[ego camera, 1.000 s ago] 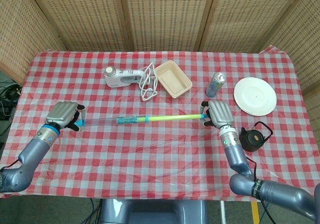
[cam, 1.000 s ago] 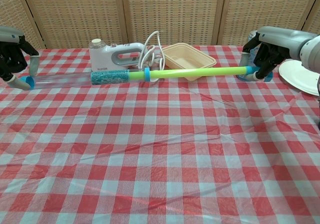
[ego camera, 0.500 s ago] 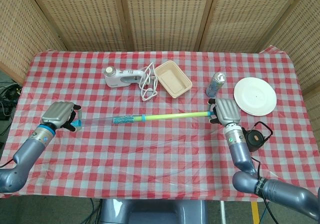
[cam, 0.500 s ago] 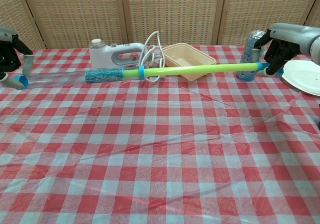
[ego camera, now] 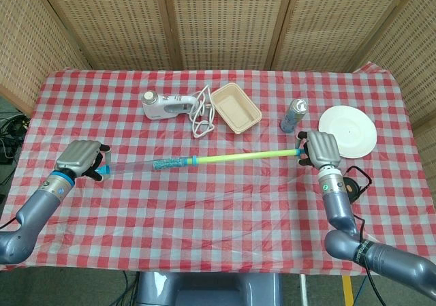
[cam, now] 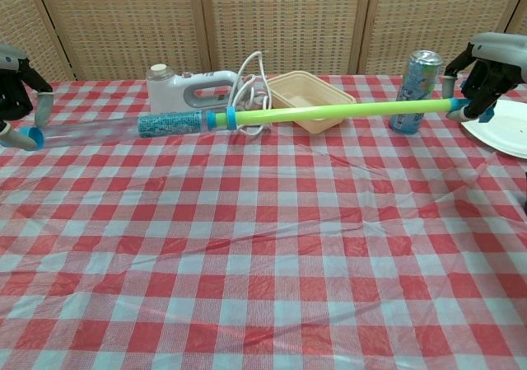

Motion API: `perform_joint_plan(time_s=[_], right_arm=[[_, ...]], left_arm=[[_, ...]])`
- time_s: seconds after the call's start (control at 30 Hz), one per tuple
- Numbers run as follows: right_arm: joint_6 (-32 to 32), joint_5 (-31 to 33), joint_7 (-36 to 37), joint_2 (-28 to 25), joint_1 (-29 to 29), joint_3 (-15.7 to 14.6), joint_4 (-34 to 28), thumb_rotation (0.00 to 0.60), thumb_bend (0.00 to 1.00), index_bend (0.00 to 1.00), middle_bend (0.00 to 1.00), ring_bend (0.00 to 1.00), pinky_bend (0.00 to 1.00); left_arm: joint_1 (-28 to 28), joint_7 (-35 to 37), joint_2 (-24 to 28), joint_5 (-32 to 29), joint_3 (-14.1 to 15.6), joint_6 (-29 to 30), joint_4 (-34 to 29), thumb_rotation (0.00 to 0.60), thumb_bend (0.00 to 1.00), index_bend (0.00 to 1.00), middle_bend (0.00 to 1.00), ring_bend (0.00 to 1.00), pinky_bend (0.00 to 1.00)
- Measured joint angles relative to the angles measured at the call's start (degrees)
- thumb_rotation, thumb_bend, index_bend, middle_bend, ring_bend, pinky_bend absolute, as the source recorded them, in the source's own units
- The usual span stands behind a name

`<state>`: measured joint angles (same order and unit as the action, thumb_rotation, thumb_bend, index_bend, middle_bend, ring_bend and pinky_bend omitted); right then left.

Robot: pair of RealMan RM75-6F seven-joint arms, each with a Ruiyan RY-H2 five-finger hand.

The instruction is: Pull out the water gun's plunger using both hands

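Observation:
The water gun has a clear tube (ego camera: pixel 133 165) (cam: pixel 90 128) with a blue tip. A teal patterned label (ego camera: pixel 168 162) (cam: pixel 170 123) sits on it. A long green plunger rod (ego camera: pixel 245 156) (cam: pixel 329 110) sticks out to the right past a blue collar (cam: pixel 233 117). My left hand (ego camera: pixel 81 158) (cam: pixel 15 65) grips the tube's blue-tipped end at far left. My right hand (ego camera: pixel 323 149) (cam: pixel 487 65) holds the rod's blue handle end at far right. The whole gun hangs above the checked tablecloth.
A white hand mixer (ego camera: pixel 165 104) (cam: pixel 189 90) with its cord and a beige tray (ego camera: pixel 235 108) (cam: pixel 312 91) lie behind the gun. A drink can (ego camera: pixel 293 114) (cam: pixel 413 88), a white plate (ego camera: pixel 348 131) (cam: pixel 506 131) and a black kettle (ego camera: pixel 348 187) sit by my right hand.
My right hand has moved right with the handle, drawing more green rod out of the tube. The piston has slid right inside the clear tube. My left hand stayed about in place.

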<state>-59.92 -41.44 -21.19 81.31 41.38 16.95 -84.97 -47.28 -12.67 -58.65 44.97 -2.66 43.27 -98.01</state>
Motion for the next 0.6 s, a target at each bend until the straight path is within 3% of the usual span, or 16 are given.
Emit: perform_joint_plan(time_s=[0.6], right_arm=[[0.8,1.1,0.4,-0.2,-1.1,-0.7,1.5,0.6,0.5,0.8,1.0,1.0,0.58]], left_arm=[[-0.1,-1.1,0.1,-0.6,0.2,-0.3,0.4,0.6,0.34,0.62,0.79,0.71,0.58]])
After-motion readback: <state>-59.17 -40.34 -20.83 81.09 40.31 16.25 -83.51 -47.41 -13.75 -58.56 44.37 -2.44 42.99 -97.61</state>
